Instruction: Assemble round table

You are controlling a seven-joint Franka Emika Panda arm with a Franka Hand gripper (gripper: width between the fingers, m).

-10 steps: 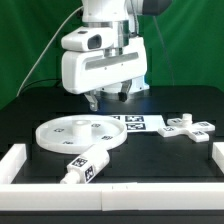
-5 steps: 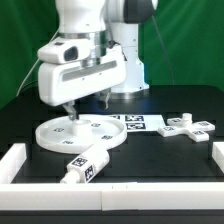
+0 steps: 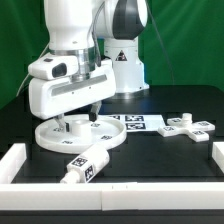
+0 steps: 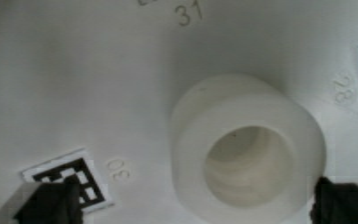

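The round disc (image 3: 95,135) lies flat on the black table at the exterior view's left. My gripper (image 3: 75,120) hangs low over it, open. In the wrist view the raised central hub (image 4: 247,150) fills the middle, with a dark fingertip on either side of it; the gripper (image 4: 197,206) holds nothing. A tag (image 4: 69,182) on the disc (image 4: 87,90) shows beside one fingertip. The short cylindrical leg (image 3: 85,168) lies on its side in front of the disc. The cross-shaped foot (image 3: 185,126) lies at the exterior view's right.
The marker board (image 3: 135,123) lies between the disc and the foot. White border rails run along the front (image 3: 120,196), the left (image 3: 14,160) and the right (image 3: 218,154) of the table. The arm's base stands behind.
The gripper has moved toward the exterior view's left and down, from behind the disc to just over its hub. The parts on the table have not moved.
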